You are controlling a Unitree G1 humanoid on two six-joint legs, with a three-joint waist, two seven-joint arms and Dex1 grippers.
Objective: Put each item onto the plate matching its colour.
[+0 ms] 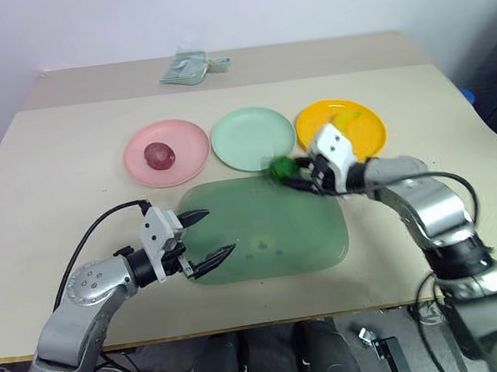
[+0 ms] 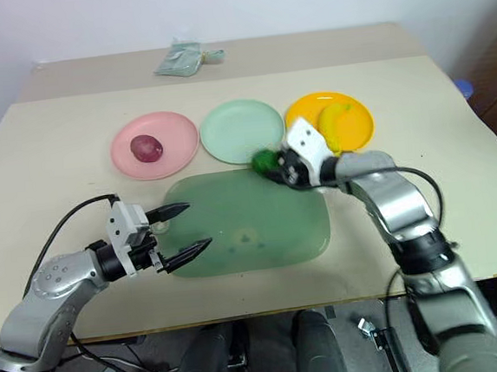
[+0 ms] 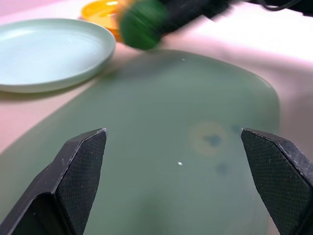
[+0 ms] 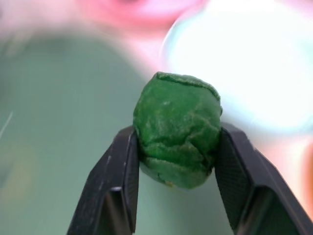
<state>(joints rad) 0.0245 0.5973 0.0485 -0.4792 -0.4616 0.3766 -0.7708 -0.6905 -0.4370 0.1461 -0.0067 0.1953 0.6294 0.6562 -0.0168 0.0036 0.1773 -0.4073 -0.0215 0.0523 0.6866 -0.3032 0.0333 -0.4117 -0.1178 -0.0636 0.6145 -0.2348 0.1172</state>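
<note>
Right wrist view: right gripper pinches the small, light-looking, bumpy green ball across its middle; left gripper gapes wide

Wrinkled matt green ball; glossy plastic mint plate.

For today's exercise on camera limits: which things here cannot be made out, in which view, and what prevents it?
- Pale pouch, eye views: too small to read.
- Yellow banana, eye views: partly behind the right gripper.
- Green ball, left wrist view: motion-blurred.
- Plates behind the ball, right wrist view: out of focus.
</note>
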